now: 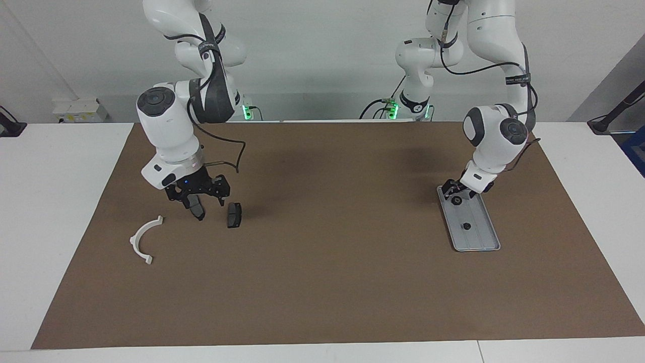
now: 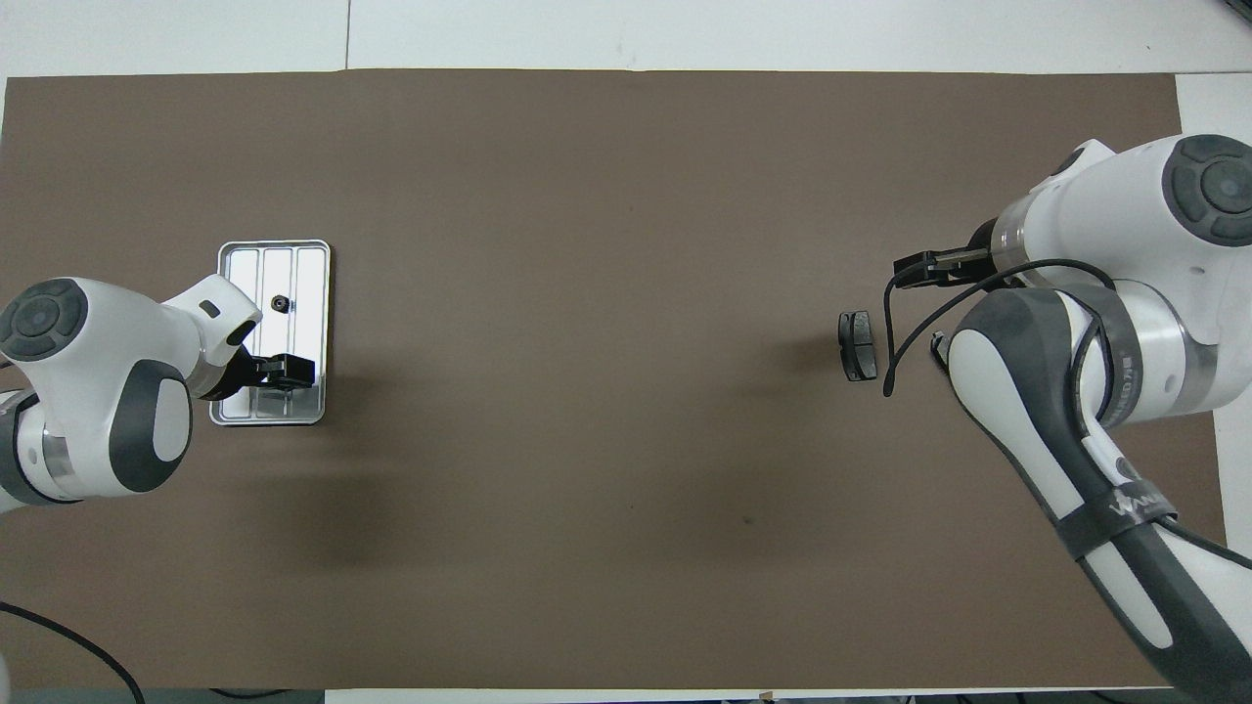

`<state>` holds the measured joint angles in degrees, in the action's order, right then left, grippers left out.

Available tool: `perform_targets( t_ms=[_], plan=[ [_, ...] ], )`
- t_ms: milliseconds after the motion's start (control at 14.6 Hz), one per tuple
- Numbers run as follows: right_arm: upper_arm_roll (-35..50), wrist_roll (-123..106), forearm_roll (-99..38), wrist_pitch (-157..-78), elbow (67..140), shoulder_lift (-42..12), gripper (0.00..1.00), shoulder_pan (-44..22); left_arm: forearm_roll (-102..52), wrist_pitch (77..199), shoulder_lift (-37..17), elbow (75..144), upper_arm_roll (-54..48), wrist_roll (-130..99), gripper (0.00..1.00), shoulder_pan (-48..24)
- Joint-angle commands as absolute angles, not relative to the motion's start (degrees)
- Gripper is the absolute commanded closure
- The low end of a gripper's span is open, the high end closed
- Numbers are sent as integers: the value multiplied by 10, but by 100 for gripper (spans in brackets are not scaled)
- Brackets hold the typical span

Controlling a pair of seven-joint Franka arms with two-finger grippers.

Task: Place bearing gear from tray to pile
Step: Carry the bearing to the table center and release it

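Silver-grey ridged tray point(image 1: 478, 234); white half-ring bracket point(image 1: 143, 238); dark grey pad point(image 1: 234, 215); brown mat point(image 1: 332, 282).

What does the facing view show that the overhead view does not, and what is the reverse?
Only facing: the white bracket, one pad beneath the right claw, one gear beneath the left claw. Only overhead: no further thing; the arms cover those three. Both: the tray, the second gear on it, the second pad, both claws.
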<state>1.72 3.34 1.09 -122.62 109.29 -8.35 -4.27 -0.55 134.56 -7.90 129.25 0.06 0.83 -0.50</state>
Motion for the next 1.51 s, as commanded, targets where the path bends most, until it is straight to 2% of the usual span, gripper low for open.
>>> perform_targets(
  t_ms=[0, 69, 137, 275, 343, 549, 755, 892, 1029, 1304, 1441],
  plan=[
    [19, 42, 1, -1228, 1095, -81, 0, -40, 0, 1378, -75, 1313, 4, 12, 11, -7],
    [19, 42, 1, -1228, 1095, -81, 0, -40, 0, 1380, -76, 1313, 4, 11, 16, -7],
    [19, 41, 1, -1226, 1095, -81, 0, -40, 0, 1381, -76, 1313, 4, 6, 30, -8],
    [19, 41, 1, -1223, 1095, -81, 0, -39, 0, 1380, -76, 1312, 4, 2, 84, -8],
    [19, 41, 1, -1223, 1095, -81, 0, -39, -1, 1376, -77, 1310, 4, -4, 100, -8],
    [19, 40, 2, -1222, 1095, -81, 0, -37, -4, 1325, -78, 1267, 3, -8, 100, -8],
    [19, 40, 1, -1221, 1095, -80, 0, -37, -9, 1154, -72, 1139, 1, -16, 100, -12],
    [19, 41, 1, -1222, 1095, -81, 0, -40, -20, 1091, -71, 1070, -4, -109, 100, -60],
    [19, 42, 1, -1222, 1095, -80, 0, -40, -21, 1081, -76, 1035, -6, -228, 100, -125],
    [19, 41, 1, -1222, 1095, -80, 0, -40, -21, 1096, -77, 1036, -6, -419, 100, -267],
    [19, 40, 1, -1222, 1094, -81, 0, -38, -23, 1129, -73, 1068, -7, -476, 100, -314]
  ],
)
